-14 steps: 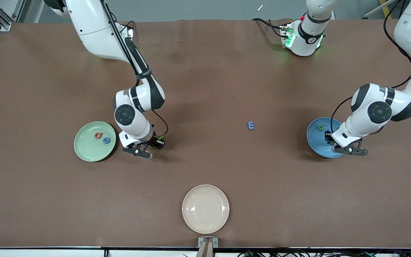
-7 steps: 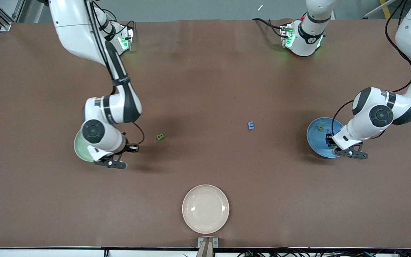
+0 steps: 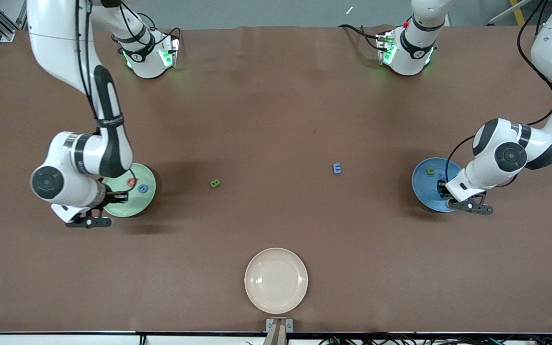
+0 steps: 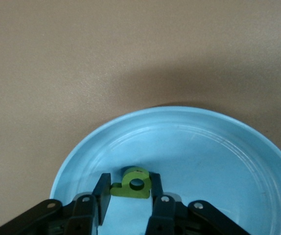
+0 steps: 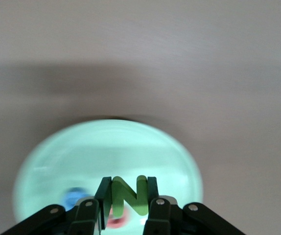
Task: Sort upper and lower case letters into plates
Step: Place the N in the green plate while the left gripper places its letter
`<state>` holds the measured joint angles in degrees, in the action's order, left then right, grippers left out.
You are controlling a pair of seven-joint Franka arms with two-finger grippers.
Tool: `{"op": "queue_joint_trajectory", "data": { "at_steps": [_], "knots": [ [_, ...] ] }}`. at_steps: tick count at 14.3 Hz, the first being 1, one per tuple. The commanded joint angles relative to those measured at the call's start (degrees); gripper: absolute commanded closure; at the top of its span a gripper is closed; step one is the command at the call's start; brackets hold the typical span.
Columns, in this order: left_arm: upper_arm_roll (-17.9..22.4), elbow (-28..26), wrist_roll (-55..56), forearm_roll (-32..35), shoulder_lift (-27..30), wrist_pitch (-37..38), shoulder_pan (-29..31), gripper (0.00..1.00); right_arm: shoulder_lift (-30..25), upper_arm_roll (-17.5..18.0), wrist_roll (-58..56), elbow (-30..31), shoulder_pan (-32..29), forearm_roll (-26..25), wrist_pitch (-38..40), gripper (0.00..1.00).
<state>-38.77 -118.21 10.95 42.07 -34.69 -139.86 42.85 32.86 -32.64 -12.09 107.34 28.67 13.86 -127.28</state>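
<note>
My right gripper (image 3: 119,195) is shut on a green N (image 5: 127,197) and holds it over the pale green plate (image 3: 123,207), which also shows in the right wrist view (image 5: 106,156). A red-pink letter (image 3: 132,182) and a blue letter (image 3: 142,189) lie in that plate. My left gripper (image 3: 443,190) hangs low over the blue plate (image 3: 424,191), its fingers opening around a green letter with a round hole (image 4: 136,184). Another green letter (image 3: 430,171) lies in the blue plate. A green B (image 3: 215,183) and a blue E (image 3: 337,168) lie on the table between the plates.
A cream-beige plate (image 3: 276,280) stands near the table's edge closest to the front camera, with nothing in it. The brown table top (image 3: 276,105) spreads between the arms' bases and the letters.
My right arm swung from beside the green B toward its own end of the table, carrying the N over the pale green plate. The B stayed. My left gripper barely moved.
</note>
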Motion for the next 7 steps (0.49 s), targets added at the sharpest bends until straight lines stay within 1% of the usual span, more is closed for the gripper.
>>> {"op": "queue_joint_trajectory", "data": {
  "at_steps": [1,2,3,4,6,7],
  "knots": [
    [-0.78,0.35,-0.49,1.17,0.32,0.56,0.57,0.43,-1.66,0.82,-6.52,6.29,-2.91,0.12,-6.47,0.99],
    [-1.04,0.26,-0.32,0.91,0.67,0.99,0.57,0.39,-1.66,0.91,-7.67,7.87,-3.26,0.21,-8.06,0.99],
    [-2.09,0.34,-0.32,0.38,1.55,2.82,0.57,0.39,-1.92,0.82,-7.86,8.93,-3.18,1.34,-8.77,0.99],
    [-3.40,0.52,-0.32,0.29,1.99,5.45,0.65,0.39,-2.45,0.82,-7.86,9.11,-2.83,3.18,-8.08,0.99],
    [-6.22,1.48,-0.32,-1.19,4.10,10.99,0.66,0.39,-3.85,0.82,-7.86,9.12,-2.56,3.81,-5.37,0.99],
    [-7.62,2.27,0.03,-3.03,4.89,13.28,0.66,0.28,-4.64,0.82,-7.86,9.12,-2.56,3.81,-4.22,0.99]
  ]
}}
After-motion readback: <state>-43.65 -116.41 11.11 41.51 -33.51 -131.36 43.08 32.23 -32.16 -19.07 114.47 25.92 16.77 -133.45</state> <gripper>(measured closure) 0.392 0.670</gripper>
